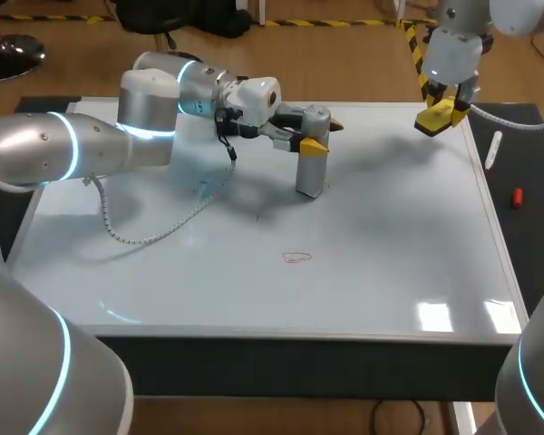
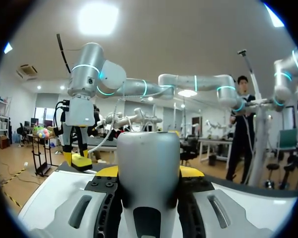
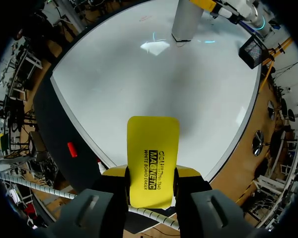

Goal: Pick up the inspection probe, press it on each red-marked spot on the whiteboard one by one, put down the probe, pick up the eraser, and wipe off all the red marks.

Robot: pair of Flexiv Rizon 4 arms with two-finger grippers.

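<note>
Left arm at the upper middle of the head view: the left pincer (image 1: 321, 136) pinches the probe (image 1: 310, 177), which stands upright with its foot on or just above the whiteboard (image 1: 390, 254); contact cannot be made out. At the upper right, the right pincer (image 3: 150, 173) is closed on the yellow eraser (image 3: 153, 148), held in the air over the board's far right corner, well apart from the probe.

One small red mark (image 1: 296, 258) shows on the board, below the probe in the lower middle of the head view, and it is unwiped. No other red mark can be made out. The probe is not on that mark, so pressing looks unfinished or just ending. By the task's order the probe is yet to be put down. The eraser is already in hand, so wiping is what remains for the right arm.

The whiteboard is glossy, throws back the ceiling lights, and covers most of the tabletop. A pale cable (image 1: 154, 231) from the left arm trails across its left half. On the dark mat (image 1: 535, 236) along the right edge lie a white marker (image 1: 494, 149) and, just below it, a red cap (image 1: 518, 198).
</note>
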